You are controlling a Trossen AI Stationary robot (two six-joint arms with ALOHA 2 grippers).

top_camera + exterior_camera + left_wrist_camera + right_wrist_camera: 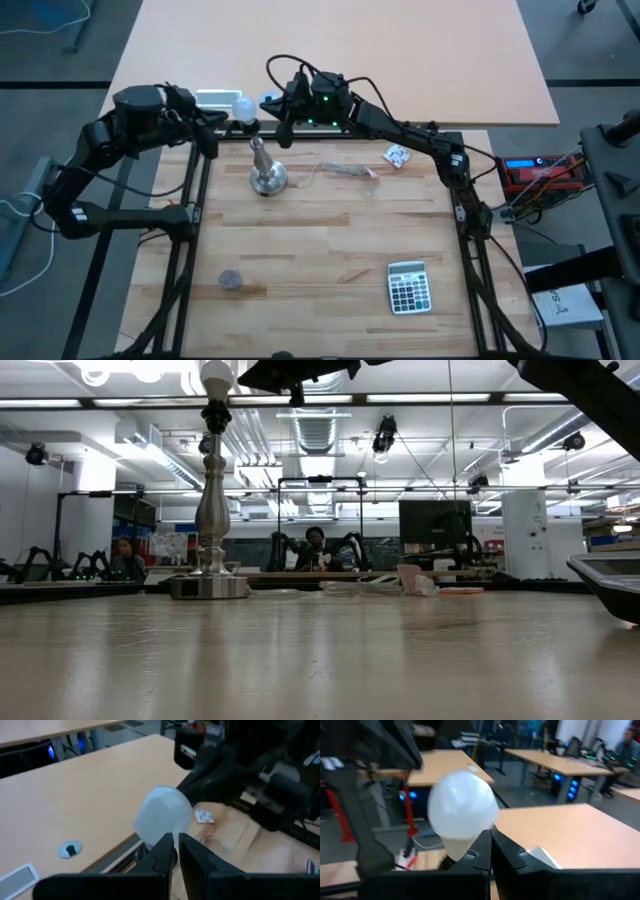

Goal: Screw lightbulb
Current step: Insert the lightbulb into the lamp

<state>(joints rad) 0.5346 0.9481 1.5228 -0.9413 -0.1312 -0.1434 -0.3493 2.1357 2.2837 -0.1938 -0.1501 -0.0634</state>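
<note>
The lightbulb (244, 110), a white frosted globe, sits atop the silver stand (266, 172) at the far side of the wooden table (320, 270). The left gripper (222, 120) reaches in beside it with fingers nearly closed, holding nothing visible. The right gripper (284, 112), fingers closed and empty, hovers just beside the bulb.

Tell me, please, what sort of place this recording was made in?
Most likely a robotics lab or open workshop: two arms on a frame at a wooden table, rows of desks with a monitor behind, people seated there, and exposed ceiling ducts overhead.
</note>
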